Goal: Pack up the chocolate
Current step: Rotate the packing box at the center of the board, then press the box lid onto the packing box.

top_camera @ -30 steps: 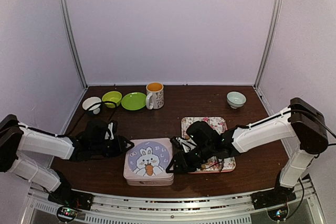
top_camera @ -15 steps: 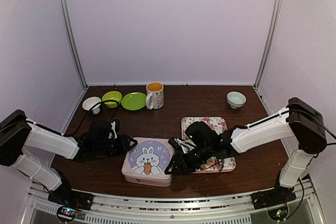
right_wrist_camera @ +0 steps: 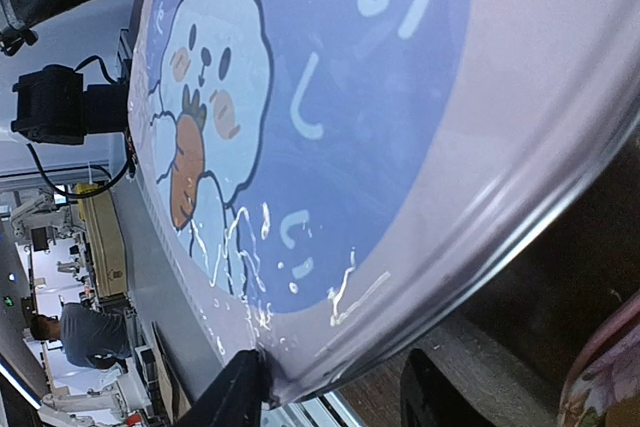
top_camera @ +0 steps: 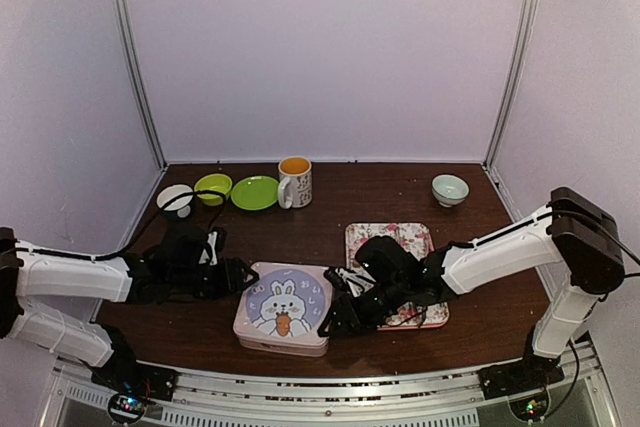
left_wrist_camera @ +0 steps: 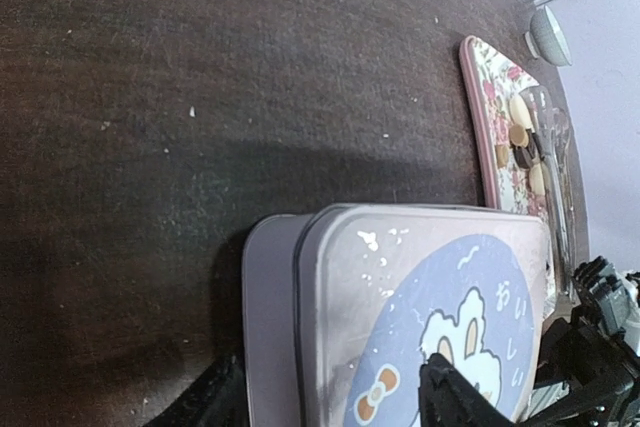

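A pale tin with a blue bunny lid (top_camera: 283,305) sits at the near middle of the table. The lid (left_wrist_camera: 430,287) lies offset over the base (left_wrist_camera: 268,327). My left gripper (top_camera: 238,275) is at its left edge, jaws (left_wrist_camera: 325,402) straddling the lid's rim. My right gripper (top_camera: 330,322) is at its right edge, one finger against the lid's corner (right_wrist_camera: 335,392). A few tan and dark chocolate pieces (left_wrist_camera: 519,132) lie on the pink floral tray (top_camera: 400,237). In the top view my right arm hides most of them.
Thin metal tongs (left_wrist_camera: 555,177) lie on the tray beside the chocolate. Along the back stand a white bowl (top_camera: 175,199), a green bowl (top_camera: 213,187), a green plate (top_camera: 255,192), a mug (top_camera: 295,181) and a pale bowl (top_camera: 450,189).
The lid has shifted and tilted slightly on the tin. Both grippers have stayed at its two ends, and the left one has risen a little.
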Action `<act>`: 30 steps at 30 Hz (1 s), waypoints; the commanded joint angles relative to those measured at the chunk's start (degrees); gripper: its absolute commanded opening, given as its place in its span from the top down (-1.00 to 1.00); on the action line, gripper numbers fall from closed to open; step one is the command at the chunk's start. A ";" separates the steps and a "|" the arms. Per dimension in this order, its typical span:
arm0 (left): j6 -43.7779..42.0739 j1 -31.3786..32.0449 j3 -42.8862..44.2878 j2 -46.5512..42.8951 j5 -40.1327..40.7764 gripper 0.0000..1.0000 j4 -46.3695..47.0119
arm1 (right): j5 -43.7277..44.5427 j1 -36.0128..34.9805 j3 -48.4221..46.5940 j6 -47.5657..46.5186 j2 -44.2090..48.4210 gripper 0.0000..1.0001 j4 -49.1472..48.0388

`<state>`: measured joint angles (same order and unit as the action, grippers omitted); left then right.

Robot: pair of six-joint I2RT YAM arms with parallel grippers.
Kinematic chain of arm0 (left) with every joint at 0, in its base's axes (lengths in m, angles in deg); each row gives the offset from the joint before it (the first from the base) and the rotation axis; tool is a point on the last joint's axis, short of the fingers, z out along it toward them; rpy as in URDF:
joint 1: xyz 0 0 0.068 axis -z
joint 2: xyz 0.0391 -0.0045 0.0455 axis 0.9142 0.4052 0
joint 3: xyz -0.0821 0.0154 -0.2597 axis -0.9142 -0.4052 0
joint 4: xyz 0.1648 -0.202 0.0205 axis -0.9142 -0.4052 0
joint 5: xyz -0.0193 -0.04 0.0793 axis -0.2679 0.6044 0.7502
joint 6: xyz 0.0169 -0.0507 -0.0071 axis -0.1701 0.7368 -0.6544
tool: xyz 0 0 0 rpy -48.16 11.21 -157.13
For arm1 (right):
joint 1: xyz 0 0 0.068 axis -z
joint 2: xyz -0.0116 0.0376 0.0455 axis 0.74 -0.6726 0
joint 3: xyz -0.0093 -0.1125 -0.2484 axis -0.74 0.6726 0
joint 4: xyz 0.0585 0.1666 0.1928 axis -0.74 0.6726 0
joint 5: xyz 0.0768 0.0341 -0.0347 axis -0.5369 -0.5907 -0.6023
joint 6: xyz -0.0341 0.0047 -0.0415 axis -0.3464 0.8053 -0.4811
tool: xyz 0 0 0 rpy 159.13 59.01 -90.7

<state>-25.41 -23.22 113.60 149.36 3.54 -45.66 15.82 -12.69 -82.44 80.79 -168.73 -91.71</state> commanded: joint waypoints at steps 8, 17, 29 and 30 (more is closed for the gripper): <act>-2.73 0.27 -0.87 -4.40 -4.64 -0.26 -5.53 | 2.57 -0.41 2.34 -1.25 -0.27 0.14 1.69; -1.40 0.22 -3.34 0.94 -5.73 -0.03 2.45 | 5.47 0.55 2.24 -1.03 1.65 0.10 -0.34; -2.93 0.23 -2.92 3.23 -2.73 0.12 0.08 | 10.86 7.65 -0.78 -7.58 8.27 -0.37 4.96; -3.04 0.26 -2.83 3.44 -2.70 0.13 0.15 | 11.19 8.42 -1.32 -8.08 7.93 -0.41 5.32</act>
<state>-26.92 -23.22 110.72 151.04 -1.49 -42.73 22.79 -6.53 -81.37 76.40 -162.02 -89.20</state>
